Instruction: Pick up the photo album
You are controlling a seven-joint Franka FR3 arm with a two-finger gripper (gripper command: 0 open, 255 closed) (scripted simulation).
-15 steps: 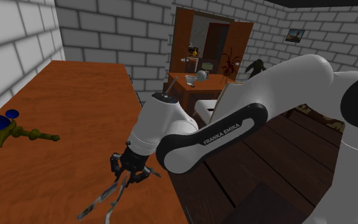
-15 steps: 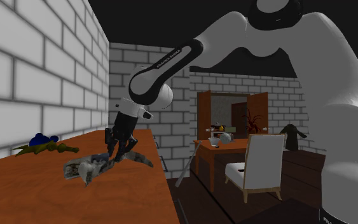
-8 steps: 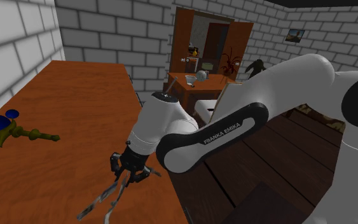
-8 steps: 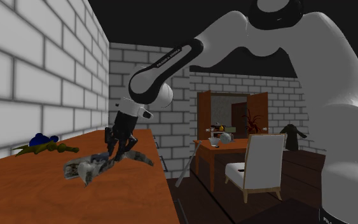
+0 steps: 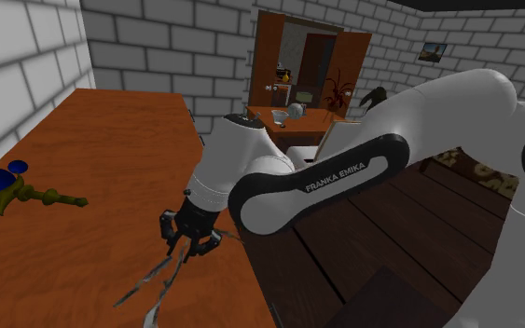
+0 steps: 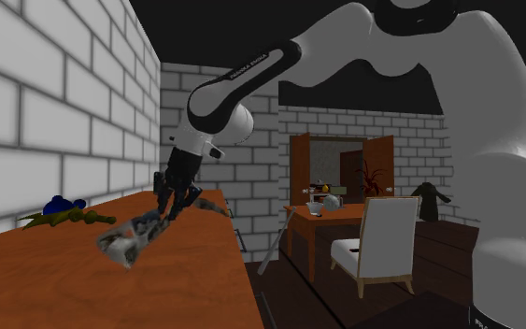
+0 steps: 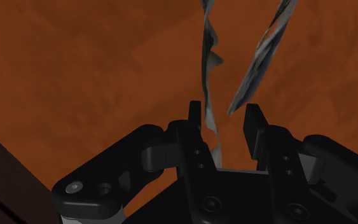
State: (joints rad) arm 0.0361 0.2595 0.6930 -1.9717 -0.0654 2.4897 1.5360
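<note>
The photo album (image 5: 151, 285) is a thin open book with printed grey-blue pages, hanging splayed below my gripper (image 5: 185, 248) over the near part of the orange-brown table (image 5: 83, 158). In the second exterior view the album (image 6: 128, 239) dangles tilted, clear above the table (image 6: 186, 280), with the gripper (image 6: 171, 200) at its upper end. In the wrist view two album leaves (image 7: 208, 70) stretch away from the gripper (image 7: 225, 121); one leaf runs down between the fingers against one finger (image 7: 195, 121). The gripper is shut on the album.
A blue and olive toy (image 5: 6, 189) lies on the table by the brick wall, also in the second exterior view (image 6: 64, 213). Off the table's edge stand a white-cushioned chair (image 6: 382, 245) and a wooden desk (image 6: 331, 217) with small items. The table edge (image 5: 251, 280) runs close beside the gripper.
The gripper has risen and taken the album up with it: it rested on the table before and now hangs tilted above it. The arm's elbow has lifted too.
</note>
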